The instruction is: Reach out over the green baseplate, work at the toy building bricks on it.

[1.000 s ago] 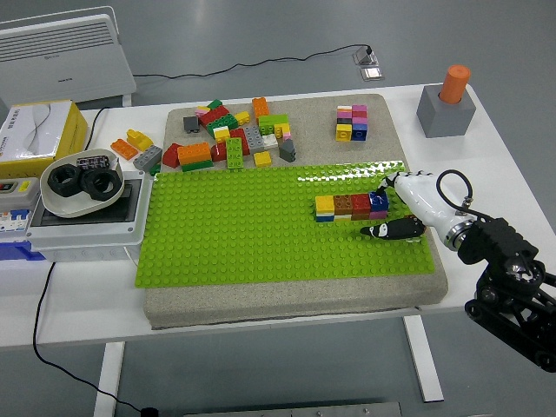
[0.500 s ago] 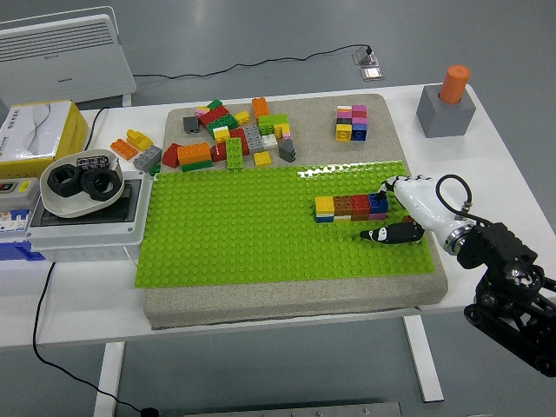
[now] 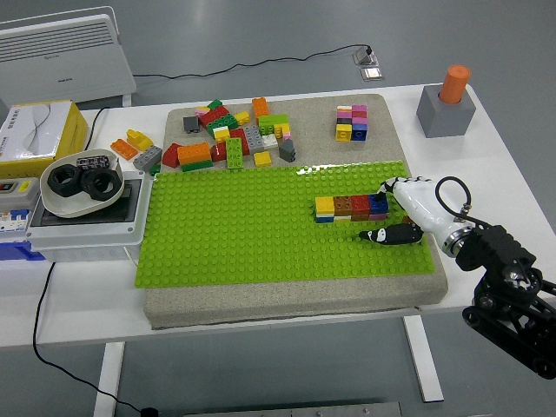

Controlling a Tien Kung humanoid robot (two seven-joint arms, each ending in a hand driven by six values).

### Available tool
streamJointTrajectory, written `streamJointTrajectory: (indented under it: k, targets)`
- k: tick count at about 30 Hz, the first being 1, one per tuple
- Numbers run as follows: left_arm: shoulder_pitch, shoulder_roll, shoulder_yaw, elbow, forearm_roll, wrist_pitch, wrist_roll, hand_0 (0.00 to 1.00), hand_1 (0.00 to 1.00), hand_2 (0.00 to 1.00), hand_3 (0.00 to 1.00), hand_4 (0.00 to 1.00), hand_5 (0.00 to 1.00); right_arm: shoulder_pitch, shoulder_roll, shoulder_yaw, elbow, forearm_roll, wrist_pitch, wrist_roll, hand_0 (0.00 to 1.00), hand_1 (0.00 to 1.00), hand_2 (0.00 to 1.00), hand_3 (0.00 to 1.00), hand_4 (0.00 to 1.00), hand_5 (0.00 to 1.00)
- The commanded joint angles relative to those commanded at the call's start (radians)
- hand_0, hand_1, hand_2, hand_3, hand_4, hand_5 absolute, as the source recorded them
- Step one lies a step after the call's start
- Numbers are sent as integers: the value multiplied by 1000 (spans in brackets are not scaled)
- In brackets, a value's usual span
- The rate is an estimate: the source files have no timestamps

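Head view: a short brick row (image 3: 352, 207) is seen built on the green baseplate (image 3: 252, 234), the right hand (image 3: 408, 208) just beside it, fingers apart and empty, loose bricks (image 3: 230, 139) left unused beyond.

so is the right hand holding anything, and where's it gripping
Nothing is held. The right hand sits open over the baseplate, fingers beside the right end of the brick row, none closed around a brick.

Green baseplate (image 3: 252, 226): studded plastic, glossy glare at far edge. Bricks (image 3: 352, 205): shiny plastic. Mat (image 3: 287, 300) beneath: rough, matt, stone-like grey. Table (image 3: 78, 295): smooth white. Right hand (image 3: 408, 208): glossy white shell, black fingertips.
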Motion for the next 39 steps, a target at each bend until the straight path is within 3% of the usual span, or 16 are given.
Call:
streamJointTrajectory:
  k: [22, 39]
  targets:
    - [3, -1, 6, 0, -3, -1, 2, 691, 533, 437, 526, 424, 266, -4, 7, -5, -16, 1, -1, 1, 839, 820, 856, 618, 958, 594]
    - [1, 0, 2, 0, -7, 2, -2, 691, 533, 437, 526, 423, 267, 2, -5, 32, 11, 21, -25, 27, 831, 816, 851, 626, 951, 584]
